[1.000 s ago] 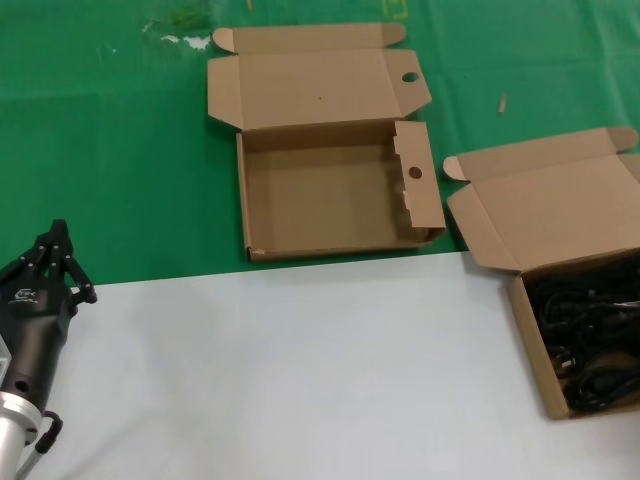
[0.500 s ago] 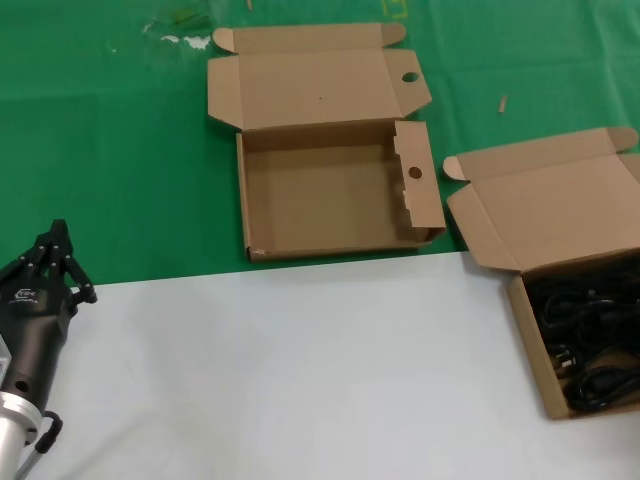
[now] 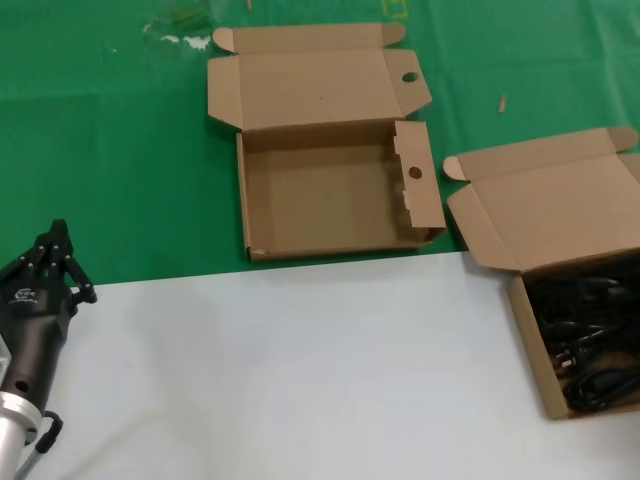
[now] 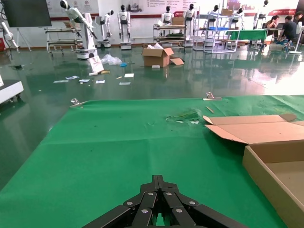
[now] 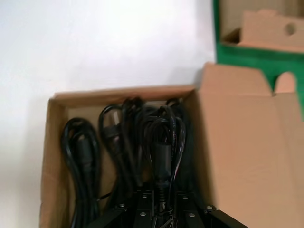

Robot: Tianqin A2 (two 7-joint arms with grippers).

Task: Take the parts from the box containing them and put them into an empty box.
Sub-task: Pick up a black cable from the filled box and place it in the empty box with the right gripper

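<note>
The left gripper (image 3: 57, 243) rests at the worktop's (image 3: 300, 370) near left edge, jaws clenched to a point. The right gripper (image 5: 159, 209) is cut off in its wrist view, hanging over the cable box (image 3: 530, 330); its jaws grasp black cable. The black cables (image 3: 588, 335) lie tangled inside, partly out of the head view. The empty box (image 3: 330, 190) sits apart on green cloth (image 3: 110, 150).
</note>
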